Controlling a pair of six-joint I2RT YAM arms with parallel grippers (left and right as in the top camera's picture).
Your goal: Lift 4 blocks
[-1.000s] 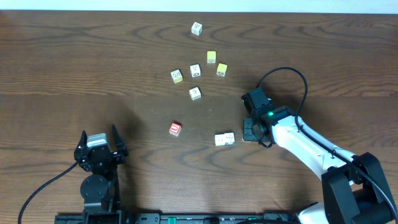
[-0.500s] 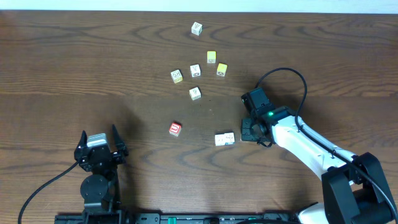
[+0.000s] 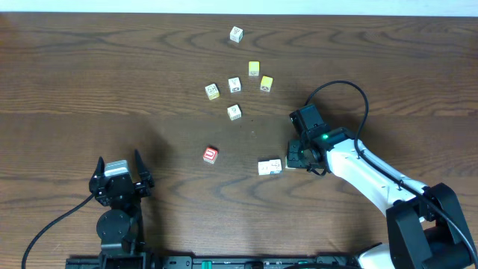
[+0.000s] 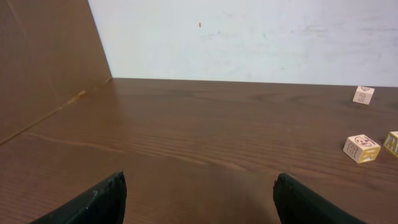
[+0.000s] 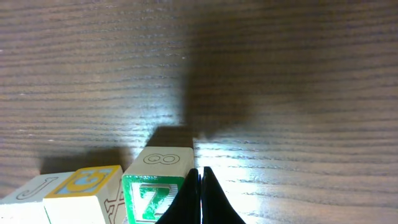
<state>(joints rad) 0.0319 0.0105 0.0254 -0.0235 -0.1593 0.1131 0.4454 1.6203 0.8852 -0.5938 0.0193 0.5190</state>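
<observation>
Nothing is being lifted yet: right gripper (image 5: 200,193) (tips pressed together, empty) is sitting beside the green Z block (image 5: 152,198); left gripper (image 4: 199,182) is gaping.

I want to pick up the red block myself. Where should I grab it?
Probably from above, pinching two opposite side faces of the red block. It sits flat on the table, nothing touching it, so all sides are free.
</observation>
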